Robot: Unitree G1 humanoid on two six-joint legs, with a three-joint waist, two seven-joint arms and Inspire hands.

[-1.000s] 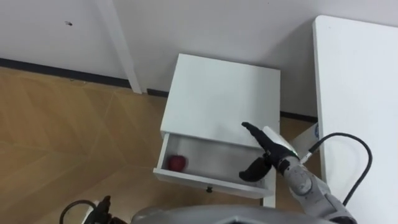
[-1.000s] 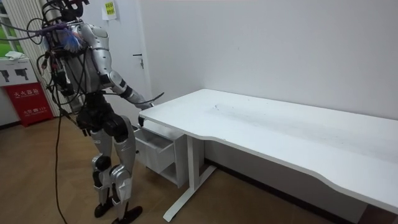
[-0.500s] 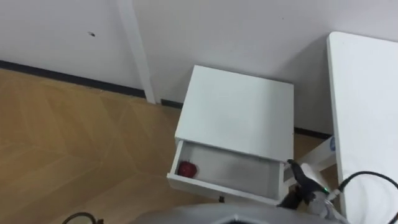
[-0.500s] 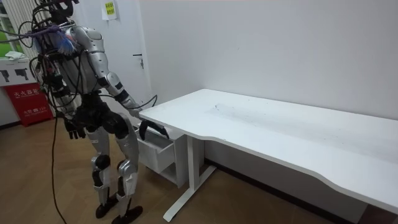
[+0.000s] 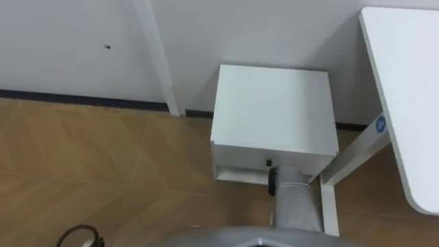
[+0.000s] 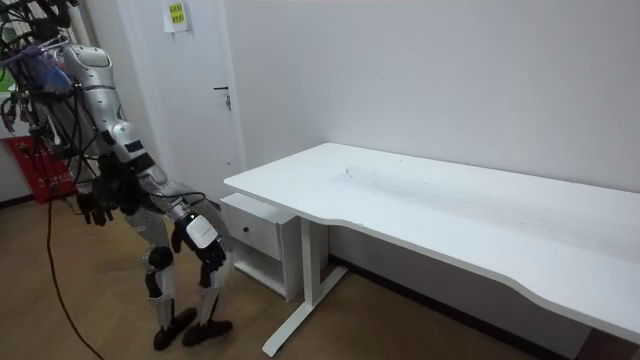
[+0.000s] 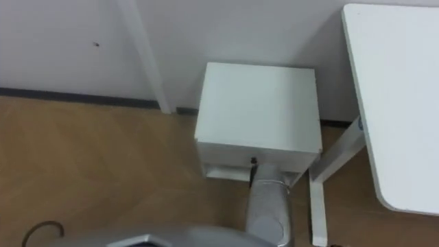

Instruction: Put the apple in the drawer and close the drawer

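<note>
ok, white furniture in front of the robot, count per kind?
desk: 1
drawer cabinet: 1
total: 2

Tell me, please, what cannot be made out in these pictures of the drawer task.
1. Inside of the drawer: hidden under the cabinet top in both eye views, so its contents cannot be checked.
2. The right hand: covered by its own forearm in the eye views, too small in the room view to read its contact with the drawer.
3. The left hand: too small in the room view.
4. The table: cut off by the eye views' right edge.
</note>
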